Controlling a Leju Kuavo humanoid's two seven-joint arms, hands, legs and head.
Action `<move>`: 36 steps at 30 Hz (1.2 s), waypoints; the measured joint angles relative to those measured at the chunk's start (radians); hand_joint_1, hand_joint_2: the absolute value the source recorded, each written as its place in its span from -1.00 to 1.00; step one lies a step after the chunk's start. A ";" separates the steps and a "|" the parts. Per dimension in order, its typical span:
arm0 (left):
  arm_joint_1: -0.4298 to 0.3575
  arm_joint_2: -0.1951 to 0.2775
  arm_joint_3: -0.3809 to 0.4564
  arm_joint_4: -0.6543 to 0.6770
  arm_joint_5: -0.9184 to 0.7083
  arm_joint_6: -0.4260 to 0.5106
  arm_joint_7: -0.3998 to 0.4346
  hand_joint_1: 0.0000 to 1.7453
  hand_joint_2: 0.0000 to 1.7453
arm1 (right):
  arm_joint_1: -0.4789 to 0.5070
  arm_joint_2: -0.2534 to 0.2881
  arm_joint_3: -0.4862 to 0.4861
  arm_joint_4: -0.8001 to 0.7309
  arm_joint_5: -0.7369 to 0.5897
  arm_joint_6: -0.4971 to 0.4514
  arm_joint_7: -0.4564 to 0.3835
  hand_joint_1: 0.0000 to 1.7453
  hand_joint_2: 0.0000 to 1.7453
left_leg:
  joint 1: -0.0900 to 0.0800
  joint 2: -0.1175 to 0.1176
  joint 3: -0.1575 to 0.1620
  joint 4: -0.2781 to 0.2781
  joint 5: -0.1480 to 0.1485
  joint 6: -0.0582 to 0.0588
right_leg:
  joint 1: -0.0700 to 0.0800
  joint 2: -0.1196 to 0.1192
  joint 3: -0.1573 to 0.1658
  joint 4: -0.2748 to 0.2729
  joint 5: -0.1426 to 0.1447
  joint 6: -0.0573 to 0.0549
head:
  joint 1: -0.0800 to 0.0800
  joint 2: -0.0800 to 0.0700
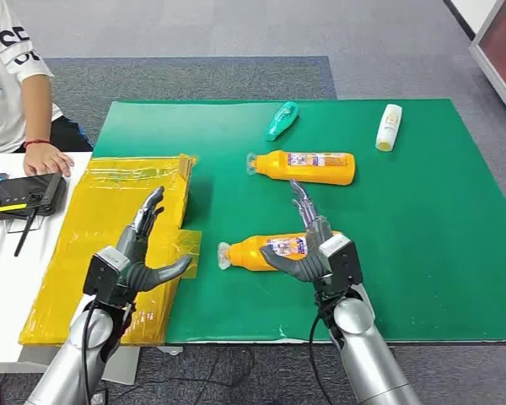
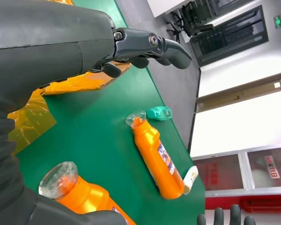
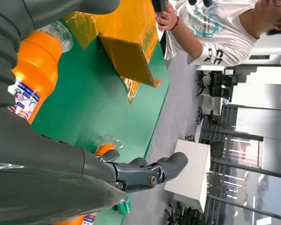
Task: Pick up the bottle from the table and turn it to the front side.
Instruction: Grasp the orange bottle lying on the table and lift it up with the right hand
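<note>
A: Okay, near bottle (image 1: 272, 251) lies flat on the green mat (image 1: 428, 211), cap left. Right hand (image 1: 311, 249) sits over its base end, fingers spread, gripping nothing.

B: Close around the body, not the label end. Left hand (image 1: 139, 253) is open too, over the yellow sheet (image 1: 78, 253).

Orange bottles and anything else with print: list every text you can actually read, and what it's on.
Near orange bottle, label: print too small to read.
Far orange bottle, label: blurred, unreadable.
White bottle and teal bottle: no readable text.
Person's white shirt: dark letters, cut off and unreadable.
Red sign on the window in the left wrist view: turned and blurred, unreadable.
Green sign by the dark doorway: too small.
</note>
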 joint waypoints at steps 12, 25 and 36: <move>0.000 0.000 0.000 0.000 0.000 0.000 0.000 -1.00 1.00 | -0.001 -0.002 0.004 0.000 0.001 0.000 0.000 -1.00 1.00 | 0.000 0.000 0.000 0.000 0.000 0.000 | 0.000 0.000 0.000 0.000 0.000 0.000 | 0.000 0.000; 0.001 0.000 0.001 0.000 -0.009 -0.003 0.005 -1.00 1.00 | -0.063 -0.073 0.069 0.018 0.385 -0.128 0.105 -1.00 1.00 | 0.000 0.000 0.000 0.000 0.000 0.000 | 0.000 0.000 0.000 0.000 0.000 0.000 | 0.000 0.000; 0.001 -0.007 0.008 0.006 -0.017 -0.017 0.006 -1.00 1.00 | -0.150 -0.156 0.170 0.097 0.492 0.000 0.188 -1.00 1.00 | 0.000 0.000 0.000 0.000 0.000 0.000 | 0.000 0.000 0.000 0.000 0.000 0.000 | 0.000 0.000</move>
